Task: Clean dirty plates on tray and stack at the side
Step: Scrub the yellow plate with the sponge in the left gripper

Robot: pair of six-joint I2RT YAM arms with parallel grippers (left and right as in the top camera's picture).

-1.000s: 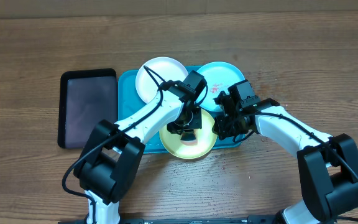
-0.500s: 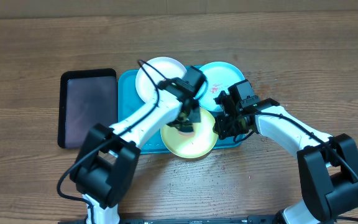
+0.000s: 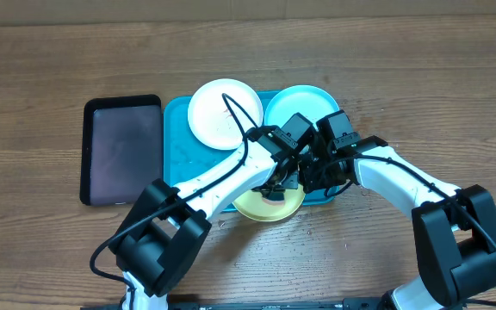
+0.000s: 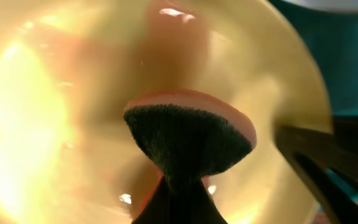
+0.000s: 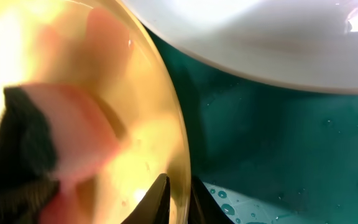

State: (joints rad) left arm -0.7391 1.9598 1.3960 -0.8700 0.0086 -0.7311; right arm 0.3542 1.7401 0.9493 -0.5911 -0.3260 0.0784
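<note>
The yellow-green plate [image 3: 263, 209] lies at the front edge of the turquoise tray [image 3: 177, 129]. My left gripper [image 3: 275, 185] is shut on a sponge [image 4: 188, 134], pink with a dark scrub side, pressed on this plate [image 4: 48, 112]. My right gripper [image 3: 310, 176] is shut on the plate's right rim [image 5: 178, 149]; the sponge also shows in the right wrist view [image 5: 48, 146]. The white plate [image 3: 224, 114] and the light teal plate [image 3: 300, 105] sit at the back of the tray.
A black tray [image 3: 120, 148] lies to the left of the turquoise tray. Water drops lie on the turquoise tray floor [image 5: 278, 155]. Bare wooden table [image 3: 420, 77] surrounds the trays.
My left gripper has moved right and forward across the yellow-green plate with the sponge, toward the right gripper. The white plate is now uncovered. The right arm has held still.
</note>
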